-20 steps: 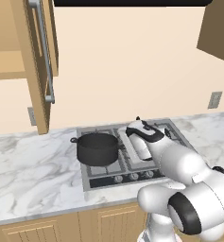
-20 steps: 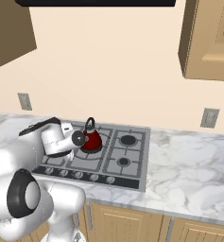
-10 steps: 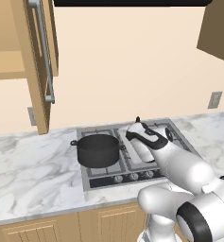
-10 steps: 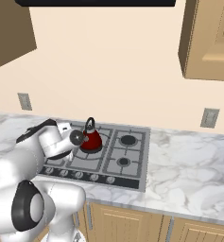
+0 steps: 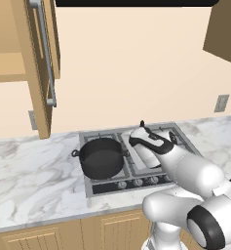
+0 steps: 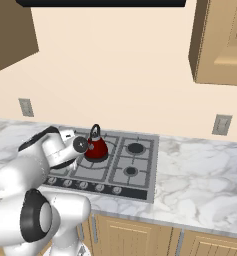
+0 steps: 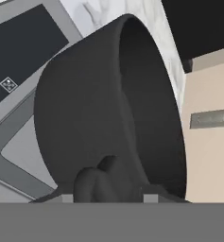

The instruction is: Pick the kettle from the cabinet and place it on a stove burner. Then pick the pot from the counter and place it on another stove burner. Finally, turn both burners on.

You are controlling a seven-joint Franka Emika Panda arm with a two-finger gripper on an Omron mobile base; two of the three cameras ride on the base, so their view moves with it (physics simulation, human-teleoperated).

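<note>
The matte black pot [image 5: 101, 157] stands on the front left burner of the grey cooktop [image 5: 106, 188]. In the hand view the pot [image 7: 108, 104] is very close, and its loop handle [image 7: 103, 179] lies between my gripper's [image 7: 108, 198] two fingertips, which stand a little apart from it on each side. The dark-red kettle [image 6: 96, 147] sits upright on the middle burner, just behind my hand. From the left base view the top of the kettle's black handle [image 5: 142, 124] peeks over my wrist. Two right-hand burners [image 6: 135, 148] are bare.
The tan wall cabinet's door [image 5: 39, 63] hangs open at the upper left, above the marble counter [image 5: 29, 171]. A row of knobs [image 6: 90, 186] runs along the cooktop's front. Another wall cabinet [image 6: 220, 40] hangs at the upper right.
My wrist has shifted slightly over the cooktop. The kettle stays where it was on its burner, but the pot has tilted and shifted slightly towards the cooktop's front.
</note>
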